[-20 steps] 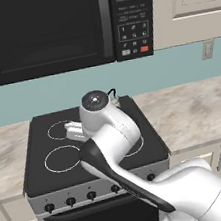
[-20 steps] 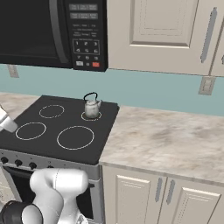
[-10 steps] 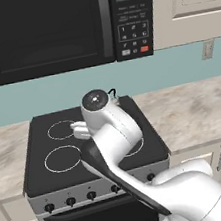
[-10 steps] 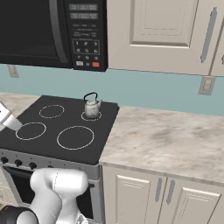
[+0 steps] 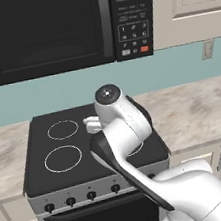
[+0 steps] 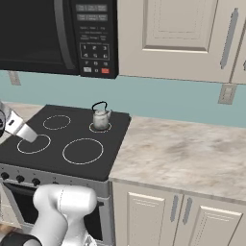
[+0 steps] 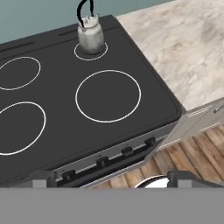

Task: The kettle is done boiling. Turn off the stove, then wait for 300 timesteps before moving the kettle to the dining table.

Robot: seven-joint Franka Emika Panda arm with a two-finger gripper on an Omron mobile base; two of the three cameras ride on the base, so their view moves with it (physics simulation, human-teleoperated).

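The small silver kettle [image 6: 100, 118] with its black arched handle sits on the back right burner of the stove [image 6: 57, 153]. In the hand view the kettle [image 7: 91, 36] is at the top and the black cooktop [image 7: 57, 109] spreads below it. The row of black knobs [image 7: 102, 162] runs along the front panel. My gripper [image 7: 114, 178] hangs open above the stove's front edge, well short of the kettle, with nothing between its fingertips [image 7: 41, 177]. The dining table is out of view.
A black microwave [image 5: 44, 32] hangs over the stove. Beige marbled counter [image 6: 182, 153] runs to the right, with pale cabinets [image 6: 158, 216] under it and upper cabinets [image 6: 178, 33] above. My own arm [image 5: 121, 131] blocks the cooktop's right side in the left base view.
The arm has swung slightly to the right, and the hand has edged further over the cooktop's left side. The kettle has stayed put and the jaws have stayed open.
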